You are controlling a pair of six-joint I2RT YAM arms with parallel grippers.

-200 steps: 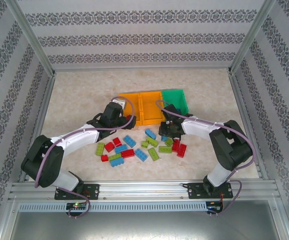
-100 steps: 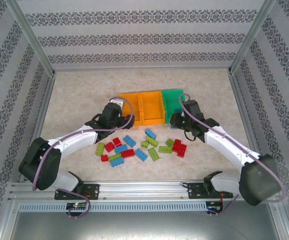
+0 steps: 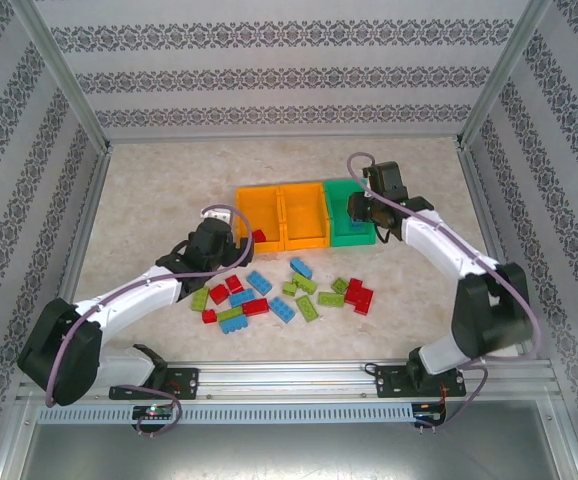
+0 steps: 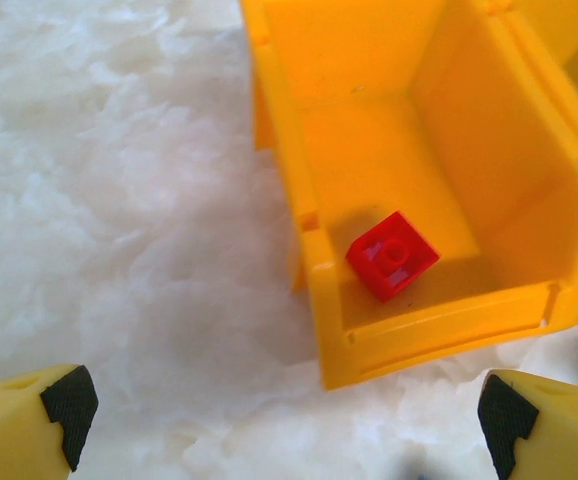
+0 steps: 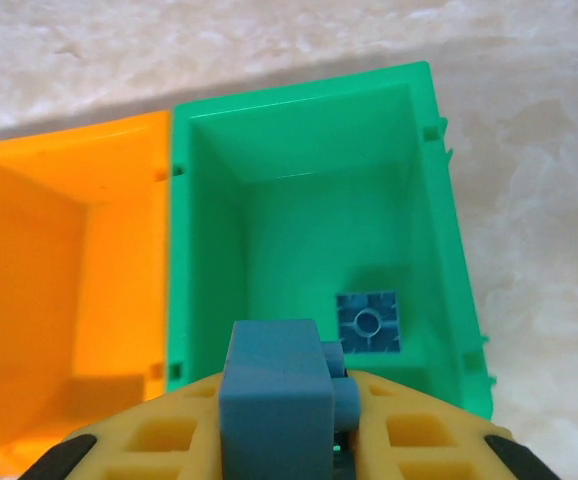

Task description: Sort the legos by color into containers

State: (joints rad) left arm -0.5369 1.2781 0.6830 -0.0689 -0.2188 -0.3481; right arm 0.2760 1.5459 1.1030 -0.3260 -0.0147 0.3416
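Observation:
My right gripper (image 5: 299, 445) is shut on a blue lego (image 5: 274, 395) and hovers over the near end of the green container (image 5: 299, 180), where another blue lego (image 5: 369, 322) lies on the floor. In the top view that gripper (image 3: 355, 212) hangs above the green container (image 3: 341, 186). My left gripper (image 4: 284, 420) is open and empty, with its fingertips (image 4: 67, 402) just in front of the left orange container (image 4: 314, 270), which holds one red lego (image 4: 392, 255). From above, the left gripper (image 3: 233, 243) sits beside that container (image 3: 249, 192).
Several loose red, blue and green legos (image 3: 279, 292) lie scattered on the table between the two arms. The middle orange container (image 3: 304, 190) stands between the other two. Metal frame posts and patterned walls close in the table on three sides.
The right arm lifted a blue lego from the pile and swung it back over the green container. The left gripper drew back from the left orange container, staying open.

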